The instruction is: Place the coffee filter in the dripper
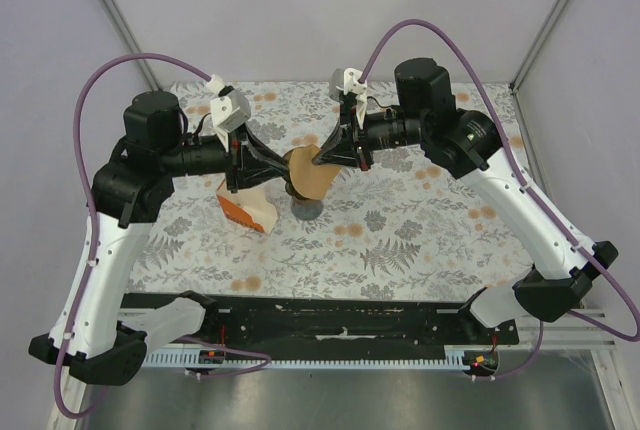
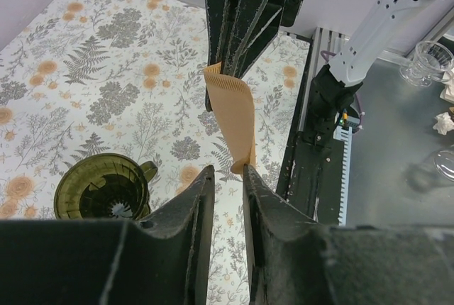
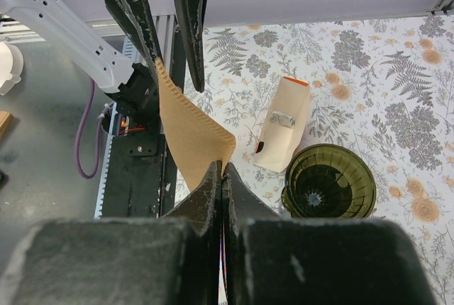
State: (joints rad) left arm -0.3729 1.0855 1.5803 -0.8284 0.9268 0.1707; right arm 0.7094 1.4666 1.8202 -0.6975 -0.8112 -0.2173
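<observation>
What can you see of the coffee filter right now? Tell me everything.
The coffee filter is thin tan paper, fan-shaped, with a crimped seam along one edge. It is folded flat and slightly curled. It hangs in the air over the table, close by the dripper but not in it. The right gripper is shut on one corner, and the left gripper stands open at the opposite end.
</observation>
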